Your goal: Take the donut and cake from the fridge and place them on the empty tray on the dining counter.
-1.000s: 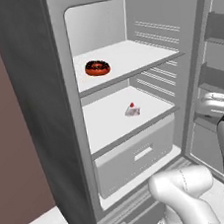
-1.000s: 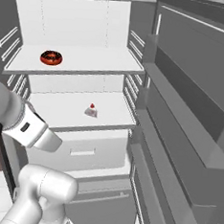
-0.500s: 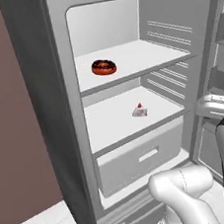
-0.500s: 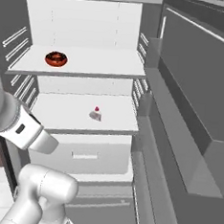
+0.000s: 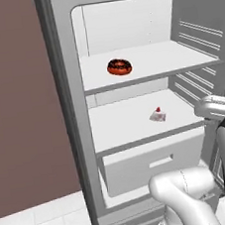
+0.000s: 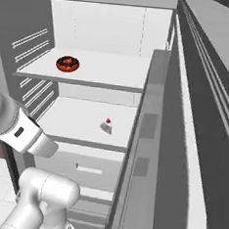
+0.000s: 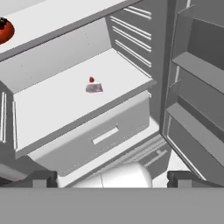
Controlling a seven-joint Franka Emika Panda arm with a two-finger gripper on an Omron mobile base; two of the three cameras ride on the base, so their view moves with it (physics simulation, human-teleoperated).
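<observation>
The fridge (image 5: 71, 119) stands open. The donut (image 5: 119, 66), dark-iced with reddish sides, lies on the upper white shelf; it shows too in the right base view (image 6: 68, 63) and at the top left edge of the hand view (image 7: 3, 29). One shelf lower sits the cake (image 5: 158, 115) (image 6: 106, 126) (image 7: 93, 85), a small white wedge with a red top. My gripper (image 7: 113, 179) is open, hanging in front of the fridge, well short of the cake, with nothing between its fingers. The empty tray and the dining counter are out of view.
A white drawer (image 5: 150, 162) closes off the fridge's bottom under the cake's shelf. The opened fridge door (image 6: 153, 139) with its grey door shelves (image 7: 197, 65) stands close on the right. A brown wall (image 5: 19, 106) lies left of the fridge.
The base has driven, so the whole fridge has shifted right in both base views. Donut and cake rest on their shelves as before. The gripper stays open.
</observation>
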